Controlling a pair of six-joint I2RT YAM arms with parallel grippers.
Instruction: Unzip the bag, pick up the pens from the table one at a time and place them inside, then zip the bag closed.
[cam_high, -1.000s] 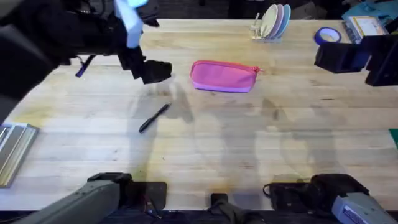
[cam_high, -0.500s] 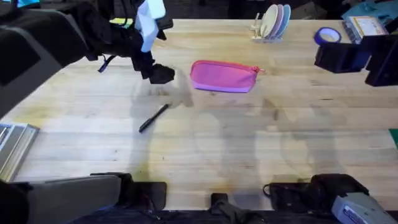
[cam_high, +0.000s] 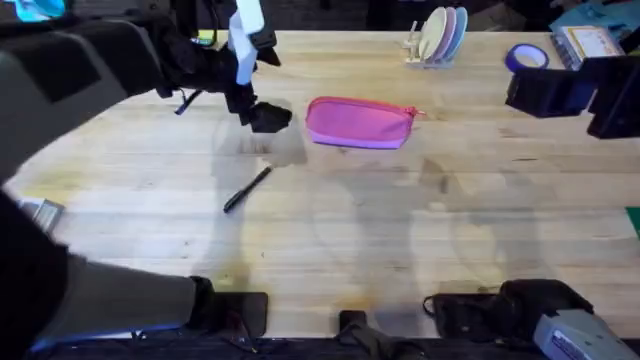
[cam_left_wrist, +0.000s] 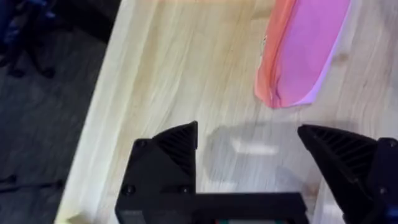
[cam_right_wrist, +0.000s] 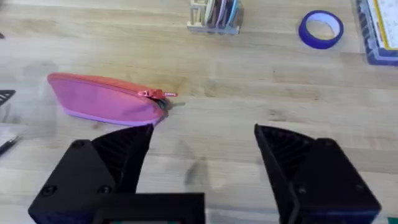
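Note:
The pink bag (cam_high: 358, 122) lies zipped on the table (cam_high: 400, 220), its zipper pull at the right end (cam_right_wrist: 157, 94). The bag also shows in the right wrist view (cam_right_wrist: 106, 99), and its left end shows in the left wrist view (cam_left_wrist: 305, 50). One black pen (cam_high: 247, 189) rests on the wood in front of the bag, to its left. My left gripper (cam_high: 268, 116) hovers just left of the bag, open, nothing between its fingers (cam_left_wrist: 171, 149). My right gripper (cam_high: 545, 92) hangs at the far right, open and empty, fingers (cam_right_wrist: 115, 152) wide apart.
A rack of plates (cam_high: 438, 38) stands at the back of the table. A roll of blue tape (cam_high: 526, 57) and a box (cam_high: 588, 42) sit at the back right. A metal object (cam_high: 40, 212) lies at the left edge.
My left gripper has moved right, closing in on the bag's left end. The right arm, bag and pen have not moved.

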